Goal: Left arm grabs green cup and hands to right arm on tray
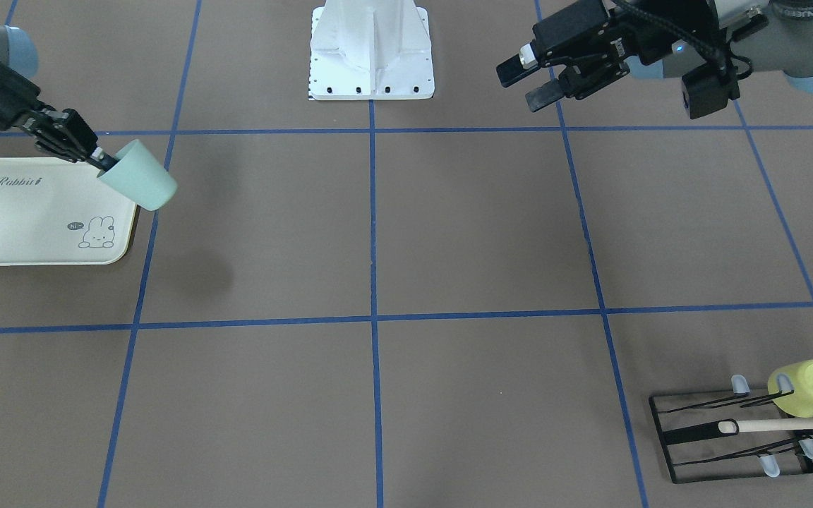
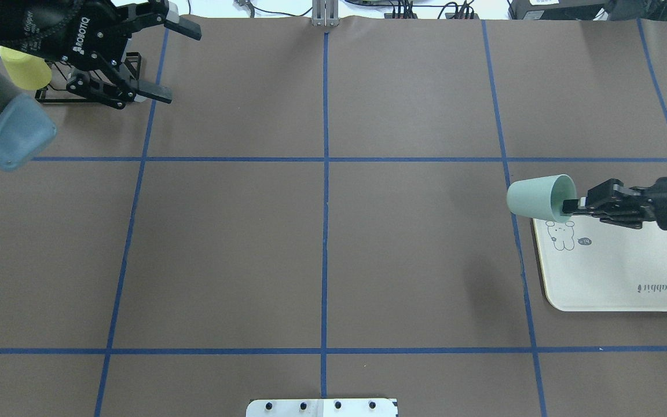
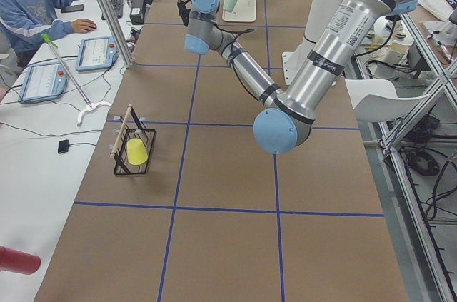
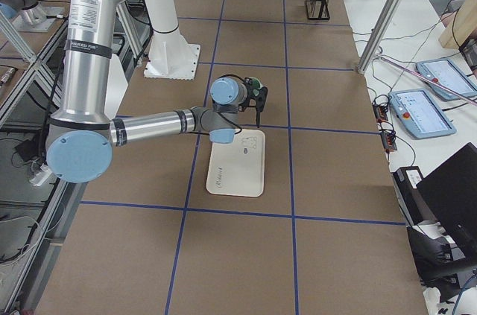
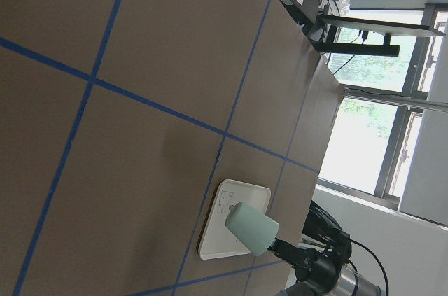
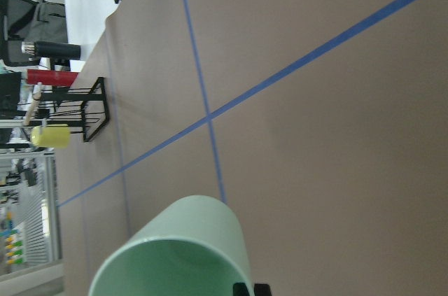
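Note:
The pale mint-green cup (image 1: 140, 176) hangs in the air, tilted on its side, over the tray's inner far corner. My right gripper (image 1: 104, 161) is shut on its rim, one finger inside the mouth; this also shows in the overhead view (image 2: 571, 205) and on the cup in the right wrist view (image 6: 182, 247). The cream-white "Rabbit" tray (image 1: 18, 219) lies flat below, with nothing on it. My left gripper (image 1: 517, 89) is open and empty, far from the cup, raised above the table on the other side. The left wrist view shows the cup (image 5: 252, 228) from afar.
A black wire rack (image 1: 731, 437) stands on the robot's left far side, holding a yellow-green cup (image 1: 809, 388) and a wooden stick. The white robot base (image 1: 371, 56) is at the table's near middle edge. Blue tape lines grid the brown table.

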Tool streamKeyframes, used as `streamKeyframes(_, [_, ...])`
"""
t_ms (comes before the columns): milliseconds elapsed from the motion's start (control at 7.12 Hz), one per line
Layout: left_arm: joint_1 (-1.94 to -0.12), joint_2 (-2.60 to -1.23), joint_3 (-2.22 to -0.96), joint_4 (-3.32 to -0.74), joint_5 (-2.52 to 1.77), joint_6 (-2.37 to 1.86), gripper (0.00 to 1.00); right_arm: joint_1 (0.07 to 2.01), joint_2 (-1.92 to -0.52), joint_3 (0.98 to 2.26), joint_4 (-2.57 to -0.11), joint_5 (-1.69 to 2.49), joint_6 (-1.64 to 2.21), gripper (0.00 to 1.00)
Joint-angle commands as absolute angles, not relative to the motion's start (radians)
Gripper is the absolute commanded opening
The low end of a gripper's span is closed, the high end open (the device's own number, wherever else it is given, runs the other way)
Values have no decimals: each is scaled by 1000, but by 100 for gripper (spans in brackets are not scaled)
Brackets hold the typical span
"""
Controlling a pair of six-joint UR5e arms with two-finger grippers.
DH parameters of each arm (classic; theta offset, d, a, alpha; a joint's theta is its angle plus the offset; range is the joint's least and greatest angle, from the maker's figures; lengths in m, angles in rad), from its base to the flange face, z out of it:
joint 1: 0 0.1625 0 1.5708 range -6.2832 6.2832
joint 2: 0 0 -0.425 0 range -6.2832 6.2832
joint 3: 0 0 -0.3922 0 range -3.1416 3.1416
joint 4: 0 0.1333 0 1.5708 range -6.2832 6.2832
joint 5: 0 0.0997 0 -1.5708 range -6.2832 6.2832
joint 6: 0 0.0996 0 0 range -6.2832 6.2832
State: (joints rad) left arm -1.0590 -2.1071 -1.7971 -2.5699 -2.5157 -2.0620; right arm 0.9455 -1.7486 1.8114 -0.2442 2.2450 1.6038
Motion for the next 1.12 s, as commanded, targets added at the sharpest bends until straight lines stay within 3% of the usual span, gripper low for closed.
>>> streamKeyframes(0, [-1061,-2108,-1801,-2415,-2516,-1977,100,1057,-1839,1812,-390,2324,1322,0])
streamKeyframes(984, [-1228,-2088,-1812,-2078,-2502,-1642,100,1104,-1856,1946,-1151,2327,664,0])
